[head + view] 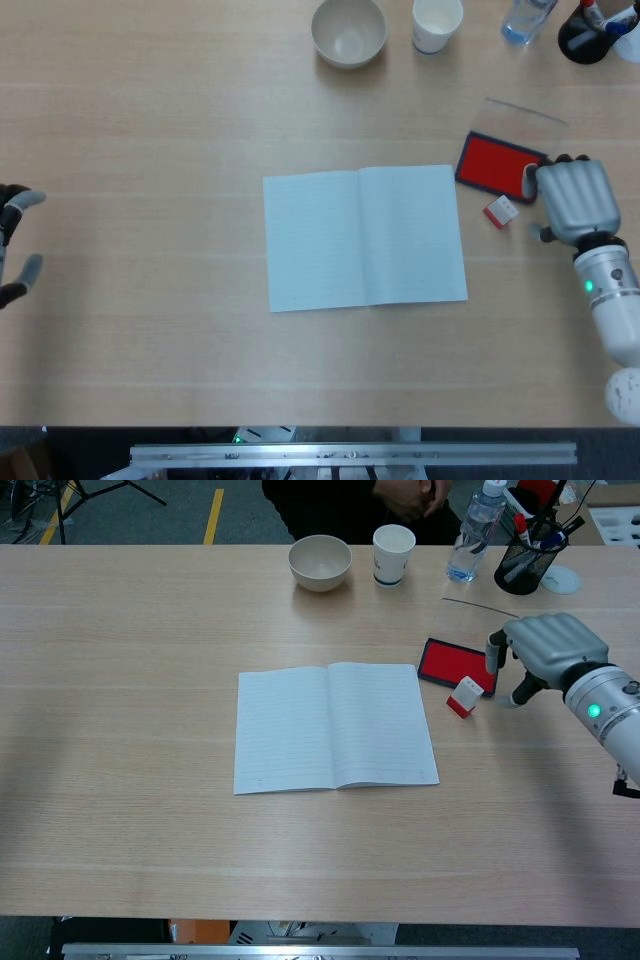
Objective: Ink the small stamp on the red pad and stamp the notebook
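The small red and white stamp (500, 211) (464, 696) lies on its side on the table, just right of the open notebook (364, 237) (333, 726). Behind it sits the red ink pad (495, 165) (453, 664), its clear lid tipped back. My right hand (568, 199) (537, 650) hovers just right of the stamp, over the pad's right end, fingers spread and holding nothing. My left hand (14, 240) shows only at the far left edge of the head view, fingers apart and empty.
Along the far edge stand a beige bowl (348, 30) (320, 562), a paper cup (437, 23) (393, 554), a water bottle (473, 525) and a black pen holder (528, 559).
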`<state>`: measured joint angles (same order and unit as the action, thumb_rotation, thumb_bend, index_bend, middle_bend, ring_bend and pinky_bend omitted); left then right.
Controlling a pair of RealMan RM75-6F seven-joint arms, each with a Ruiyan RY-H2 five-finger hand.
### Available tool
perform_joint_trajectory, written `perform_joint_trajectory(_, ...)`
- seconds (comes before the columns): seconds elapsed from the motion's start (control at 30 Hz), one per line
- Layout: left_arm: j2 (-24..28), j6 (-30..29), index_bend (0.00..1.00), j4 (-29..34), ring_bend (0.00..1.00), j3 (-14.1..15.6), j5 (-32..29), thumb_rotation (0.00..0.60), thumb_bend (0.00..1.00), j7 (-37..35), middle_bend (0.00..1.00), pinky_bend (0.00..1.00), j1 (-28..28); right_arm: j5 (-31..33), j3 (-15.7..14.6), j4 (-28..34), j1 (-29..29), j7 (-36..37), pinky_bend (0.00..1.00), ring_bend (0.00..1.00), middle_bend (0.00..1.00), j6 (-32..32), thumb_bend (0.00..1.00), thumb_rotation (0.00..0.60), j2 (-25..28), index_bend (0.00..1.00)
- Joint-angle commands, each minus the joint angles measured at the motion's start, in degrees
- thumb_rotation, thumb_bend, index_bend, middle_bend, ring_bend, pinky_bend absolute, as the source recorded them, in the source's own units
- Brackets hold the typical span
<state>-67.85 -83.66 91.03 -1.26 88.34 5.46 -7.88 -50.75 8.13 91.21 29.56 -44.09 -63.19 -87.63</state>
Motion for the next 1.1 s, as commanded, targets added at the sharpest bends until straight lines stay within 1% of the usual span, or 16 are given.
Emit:
perform_joint_trajectory(0.03, 0.0, 0.0, 0.24, -0.1, 0.21, 0.0, 0.0, 0.600, 0.26, -0.1, 0.25, 0.20, 0.0, 1.3, -0.3, -0.9, 0.9, -0.9, 0.39, 0.37, 0.44, 0.4, 0.13, 0.600, -0.9, 0.50)
perform_joint_trajectory(0.17, 0.1, 0.0, 0.25, -0.2, 0.21, 0.0, -0.1, 0.600, 0.26, -0.4, 0.25, 0.20, 0.0, 2.5, -0.4, -1.0, 2.0, -1.6, 0.39, 0.37, 0.44, 0.7, 0.13, 0.600, -1.8, 0.50)
perform_joint_trajectory(0.43, 0.4, -0.2, 0.24, -0.8, 0.21, 0.0, -0.3, 0.600, 0.26, -1.5, 0.25, 0.20, 0.2, 3.6, -0.8, -0.4, 2.8, -3.1, 0.39, 0.37, 0.44, -1.6, 0.16, 0.600, -2.7, 0.50)
perform_joint_trajectory(0.9, 0.8, -0.2, 0.24, -2.0, 0.21, 0.4, -0.1, 0.600, 0.26, -3.5, 0.25, 0.20, 0.6, 5.4, -0.8, -1.5, 4.0, -6.3, 0.39, 0.37, 0.44, -5.8, 0.16, 0.600, -6.2, 0.51)
perform_joint_trajectory(1.1, 0.7, 0.0, 0.24, -2.7, 0.21, 0.5, 0.1, 0.600, 0.26, -4.3, 0.25, 0.20, 0.5, 7.2, -0.6, -2.9, 4.5, -7.4, 0.39, 0.37, 0.44, -5.9, 0.16, 0.600, -7.0, 0.51)
